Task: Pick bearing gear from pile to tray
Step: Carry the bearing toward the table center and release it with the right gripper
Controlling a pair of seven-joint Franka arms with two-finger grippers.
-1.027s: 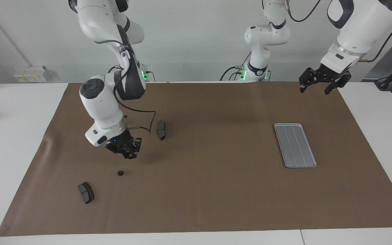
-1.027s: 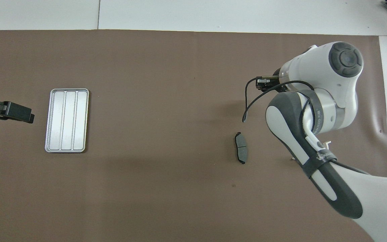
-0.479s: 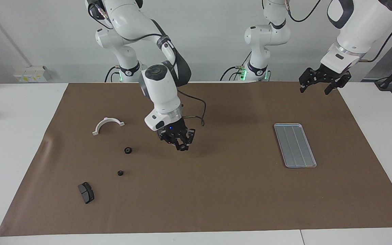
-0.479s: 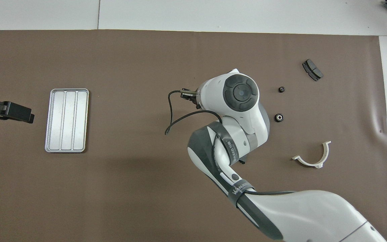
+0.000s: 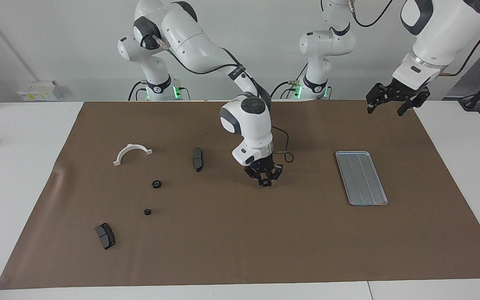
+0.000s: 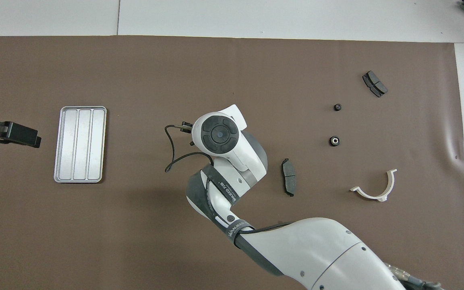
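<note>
Facing view first: the right gripper (image 5: pixel 266 182) hangs in the air over the bare brown mat (image 5: pixel 240 233), about the middle of the table. Its fingers are pinched in close on a tiny dark thing at their tips. It looks like one of the little black rings, but it is too small to be sure. From the overhead view, the arm's round white head covers this gripper.

The left gripper (image 5: pixel 386 106) waits up high over the mat's edge, at the left arm's end of the table. Its fingers are spread wide and hold nothing.

The silver tray (image 5: pixel 361 178) lies flat on the mat, toward the left arm's end. Nothing is in it.

The pile is at the right arm's end. Two small black rings (image 5: pixel 156 183) (image 5: pixel 147 211) sit near each other. A white half-ring (image 5: pixel 132 152) lies closer to the robots. One dark grey pad (image 5: pixel 197 158) lies toward the middle of the table. Another pad (image 5: pixel 105 235) lies farthest from the robots.
</note>
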